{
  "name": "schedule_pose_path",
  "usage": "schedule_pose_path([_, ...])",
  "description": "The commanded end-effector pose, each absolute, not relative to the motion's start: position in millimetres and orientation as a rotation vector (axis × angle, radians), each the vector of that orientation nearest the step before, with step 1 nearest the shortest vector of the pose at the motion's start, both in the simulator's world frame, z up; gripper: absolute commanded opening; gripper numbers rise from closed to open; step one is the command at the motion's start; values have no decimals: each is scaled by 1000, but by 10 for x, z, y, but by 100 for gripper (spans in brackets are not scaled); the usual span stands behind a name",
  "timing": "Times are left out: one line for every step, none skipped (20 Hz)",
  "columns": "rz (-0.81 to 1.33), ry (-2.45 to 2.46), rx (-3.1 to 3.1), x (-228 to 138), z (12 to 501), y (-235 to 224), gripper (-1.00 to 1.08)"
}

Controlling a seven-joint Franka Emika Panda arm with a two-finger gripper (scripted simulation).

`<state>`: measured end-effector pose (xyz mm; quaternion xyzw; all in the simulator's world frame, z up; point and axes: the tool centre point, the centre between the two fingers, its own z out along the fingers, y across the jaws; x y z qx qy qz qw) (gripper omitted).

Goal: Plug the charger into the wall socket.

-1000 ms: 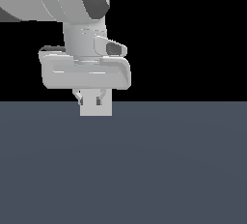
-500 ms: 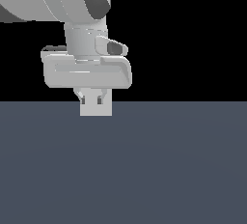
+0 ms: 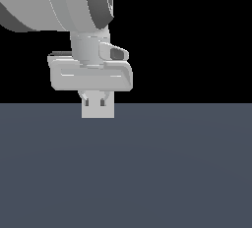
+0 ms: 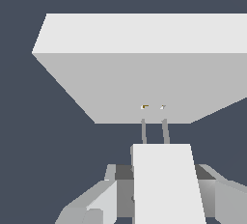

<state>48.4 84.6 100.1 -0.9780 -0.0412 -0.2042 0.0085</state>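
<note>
The charger (image 4: 166, 182) is a small white box, and it sits right between the pincer's (image 4: 161, 189) two fingers. The fingers (image 4: 96, 203) press on its two sides, so the pincer is closed on it and open only as wide as the box. Two thin metal pins (image 4: 154, 131) stick out of the front of the charger, away from the pincer.

Just ahead of the pins is the wall socket (image 4: 144, 78), a big flat grey plate. It has two tiny orange holes (image 4: 153, 106) in its face. The pin tips are still a little short of those holes and seem lined up with them. The tips are not inside yet.

In the exterior view, the pincer (image 3: 98, 105) hangs straight down from the arm, with a pale block (image 3: 98, 110) under it, low over the dark grey floor (image 3: 147, 173). From there I cannot tell the charger from the socket.

The charger looks hard and light, with smooth sides that might slip. Holding it by the two flat sides, as now, looks best. The pins look thin and could bend, so I think the push should go straight in, not tilted.
</note>
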Motion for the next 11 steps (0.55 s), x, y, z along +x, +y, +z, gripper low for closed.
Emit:
schedule_pose_path([-639,-129,-3056,580,1003,853,-100])
schedule_pose_path([-639,-129,-3056,612,1003,856,-100])
schedule_pose_path([-639,-129,-3056,640,1004,858,-100])
schedule_pose_path([-639,-129,-3056,665,1004,860,-100])
schedule_pose_path([-639,-129,-3056,685,1004,862,-100])
schedule_pose_path([-639,-129,-3056,703,1004,864,-100])
schedule_pose_path([-639,-129,-3056,716,1004,865,-100])
schedule_pose_path([-638,-128,-3056,728,999,862,-100])
schedule_pose_path([-638,-128,-3056,735,999,863,-100])
schedule_pose_path([-638,-128,-3056,738,999,864,-100])
schedule_pose_path([-638,-128,-3056,738,999,864,-100])
